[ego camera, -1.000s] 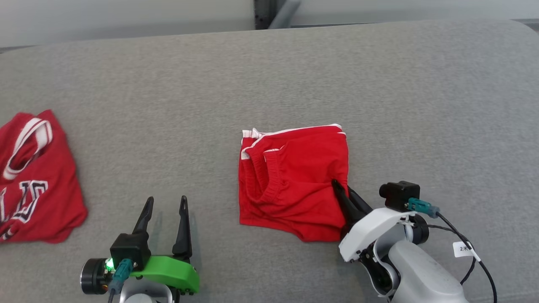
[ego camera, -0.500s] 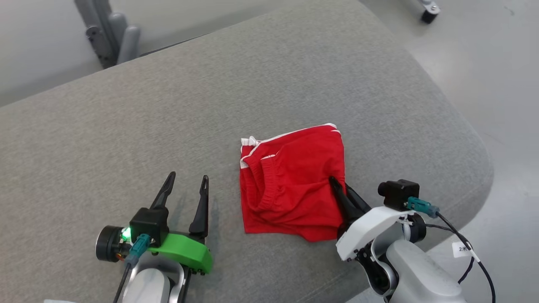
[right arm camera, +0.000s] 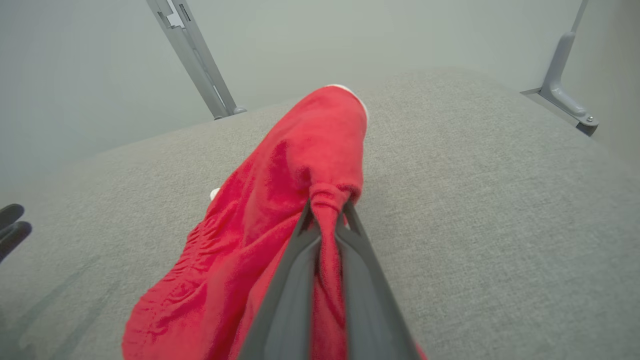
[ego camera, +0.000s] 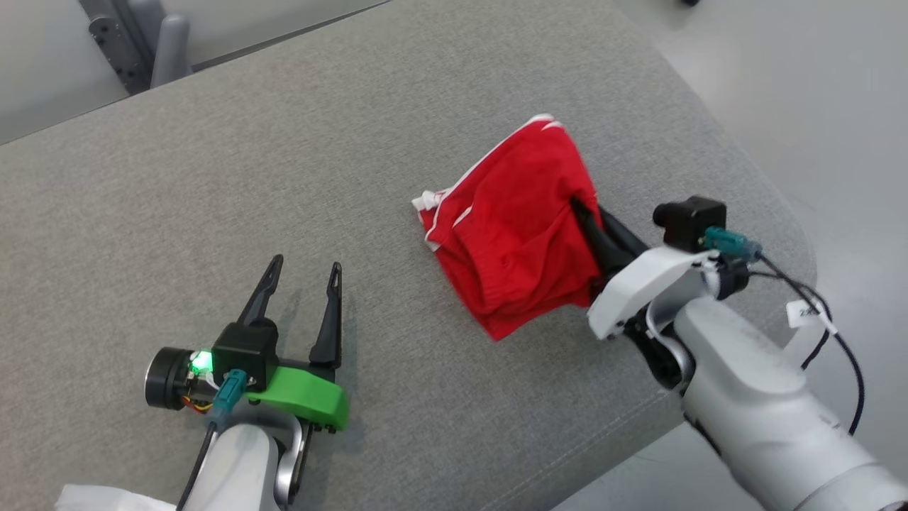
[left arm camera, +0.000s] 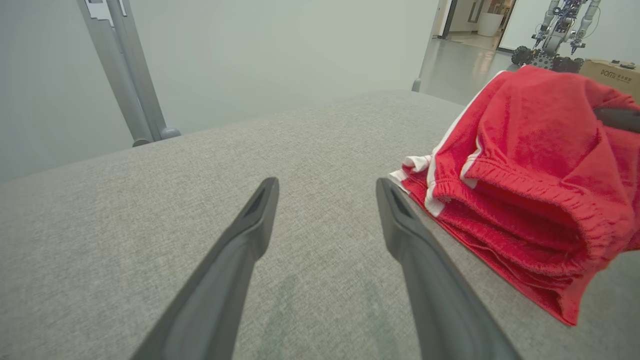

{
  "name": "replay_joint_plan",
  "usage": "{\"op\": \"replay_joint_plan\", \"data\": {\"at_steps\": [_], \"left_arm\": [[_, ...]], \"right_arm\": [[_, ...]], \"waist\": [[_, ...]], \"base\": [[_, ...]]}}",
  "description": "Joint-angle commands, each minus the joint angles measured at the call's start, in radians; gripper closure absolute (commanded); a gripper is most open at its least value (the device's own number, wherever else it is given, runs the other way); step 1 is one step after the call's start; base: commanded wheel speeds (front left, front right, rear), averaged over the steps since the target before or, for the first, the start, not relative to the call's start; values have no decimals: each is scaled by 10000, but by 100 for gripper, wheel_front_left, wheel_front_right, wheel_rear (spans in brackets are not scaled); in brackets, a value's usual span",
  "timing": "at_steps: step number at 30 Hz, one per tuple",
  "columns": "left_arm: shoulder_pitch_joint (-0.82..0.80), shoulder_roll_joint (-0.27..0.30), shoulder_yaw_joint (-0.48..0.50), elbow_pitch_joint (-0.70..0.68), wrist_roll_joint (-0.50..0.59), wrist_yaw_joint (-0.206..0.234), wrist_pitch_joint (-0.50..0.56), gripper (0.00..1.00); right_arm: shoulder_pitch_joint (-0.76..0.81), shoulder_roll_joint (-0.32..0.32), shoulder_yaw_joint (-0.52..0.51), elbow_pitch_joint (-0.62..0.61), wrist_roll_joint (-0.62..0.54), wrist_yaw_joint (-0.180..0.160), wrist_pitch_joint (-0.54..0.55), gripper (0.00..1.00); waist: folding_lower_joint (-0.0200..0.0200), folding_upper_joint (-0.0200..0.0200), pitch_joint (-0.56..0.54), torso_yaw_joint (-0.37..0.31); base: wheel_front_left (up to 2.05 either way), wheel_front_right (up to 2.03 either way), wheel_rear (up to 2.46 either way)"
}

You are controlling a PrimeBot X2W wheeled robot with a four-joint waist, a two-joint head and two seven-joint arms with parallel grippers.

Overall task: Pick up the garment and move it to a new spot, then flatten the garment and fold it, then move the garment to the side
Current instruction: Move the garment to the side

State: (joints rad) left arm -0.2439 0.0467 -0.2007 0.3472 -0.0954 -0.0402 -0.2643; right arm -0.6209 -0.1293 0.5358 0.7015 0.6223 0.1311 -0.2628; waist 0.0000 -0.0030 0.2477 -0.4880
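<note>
The garment (ego camera: pixel 518 227) is a folded pair of red shorts with white trim, lying toward the right end of the grey padded surface (ego camera: pixel 284 163). My right gripper (ego camera: pixel 578 209) is shut on a bunched pinch of its right edge, and that side is pulled up off the surface. In the right wrist view the red cloth (right arm camera: pixel 280 210) is squeezed between the two dark fingers (right arm camera: pixel 300 235). My left gripper (ego camera: pixel 303 268) stands open over bare fabric to the garment's left, nothing between its fingers. The left wrist view shows the garment (left arm camera: pixel 525 190) to the right of the open fingers (left arm camera: pixel 260 210).
The surface's rounded right edge (ego camera: pixel 780 213) drops to a pale floor close behind my right arm. Grey metal frame legs (ego camera: pixel 142 42) stand beyond the far edge. Another robot (left arm camera: pixel 555 35) and a cardboard box (left arm camera: pixel 610 75) sit in the distance.
The head camera has swung right, so the other red garment at the left has left view. My right gripper has drawn the shorts up and to the right, and they have turned and bunched.
</note>
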Motion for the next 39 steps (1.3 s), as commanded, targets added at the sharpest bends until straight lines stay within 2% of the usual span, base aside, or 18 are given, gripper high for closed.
{"op": "replay_joint_plan", "data": {"at_steps": [1, 5, 11, 15, 18, 19, 20, 25, 26, 28, 34, 39], "left_arm": [[-312, 72, 42, -82, 166, -38, -1, 0], [-635, 107, 171, -258, 408, -14, -1, 0], [-841, 190, 312, -637, 655, 77, -1, 0], [-843, 205, 415, -870, 730, 158, -1, 0], [-750, 206, 478, -945, 730, 129, -1, 0], [-718, 201, 489, -937, 730, 138, -1, 0], [-659, 186, 496, -890, 709, 175, -1, 0], [-510, 161, 518, -717, 536, 210, 6, 0], [-510, 161, 518, -717, 536, 210, 6, 0], [-419, 143, 563, -617, 536, 247, 6, 0], [-84, 98, 744, -387, 352, 306, 2, 0], [287, 69, 873, -317, 131, 380, 3, 0]], "right_arm": [[-497, -243, -57, 237, -31, -7, -26, 100], [-1706, -923, -236, 1323, -172, -7, -26, 100], [-3040, -2216, -844, 3262, -488, -8, -26, 100], [-3568, -3214, -1684, 4259, -902, -8, -26, 100], [-3775, -3711, -2404, 4644, -1433, -8, -26, 100], [-3775, -3850, -2641, 4694, -1690, -8, -26, 61], [-3623, -3928, -3063, 4843, -2060, -7, -26, 0], [-3199, -4020, -4390, 4508, -2904, -7, -26, 0], [-3199, -4020, -4390, 4508, -2904, -7, -26, 0], [-2889, -3636, -4947, 3798, -3043, -7, -26, 0], [-1451, -2640, -5685, 1350, -3926, -10, -26, 0], [-131, -1683, -5602, -131, -4187, -10, -25, 0]], "waist": [[0, 30, 1441, 1688], [0, 30, 2158, 2600], [0, 30, 2809, 3550], [0, 30, 2957, 3854], [0, 30, 2931, 3914], [0, 30, 2893, 3922], [0, 30, 2795, 3914], [0, 30, 2345, 3826], [0, 30, 2345, 3826], [0, 30, 2059, 3785], [0, 30, 1063, 3669], [0, 30, 338, 3789]], "base": [[0, 0, 0], [0, 0, 0], [0, 0, 0], [0, 0, 0], [0, 0, 0], [0, 0, 0], [0, 0, 0], [0, 0, 0], [0, 0, 0], [0, 0, 0], [0, 0, 0], [0, 0, 0]]}}
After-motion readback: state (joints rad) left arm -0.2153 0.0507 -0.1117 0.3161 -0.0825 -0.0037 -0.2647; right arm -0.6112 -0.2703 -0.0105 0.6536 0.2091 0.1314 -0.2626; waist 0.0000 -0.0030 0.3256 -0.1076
